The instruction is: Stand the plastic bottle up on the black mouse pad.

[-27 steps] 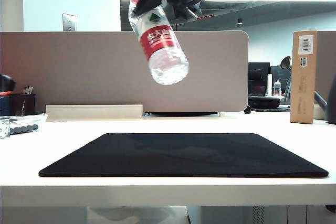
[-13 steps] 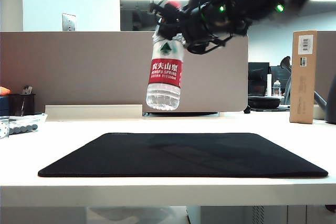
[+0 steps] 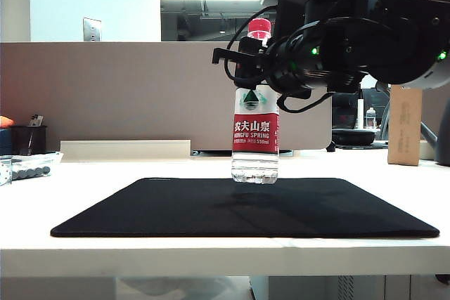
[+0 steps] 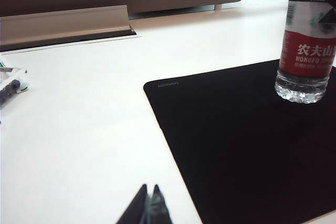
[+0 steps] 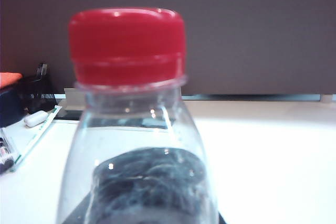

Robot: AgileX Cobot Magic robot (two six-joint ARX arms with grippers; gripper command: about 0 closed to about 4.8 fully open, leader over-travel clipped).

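Clear plastic bottle [image 3: 255,135] stands upright mid-frame, base on or just above the black mouse pad [image 3: 140,212], my right gripper [image 3: 261,75] clamped below its cap; next, release gently, while my left gripper [image 4: 148,208] idles shut, out of frame.

- Your right gripper [image 3: 254,68] is clamped on the shoulder of the clear red-capped plastic bottle [image 3: 255,131], arm reaching level.
- Your left gripper [image 4: 148,208] hangs closed, well apart from that bottle.
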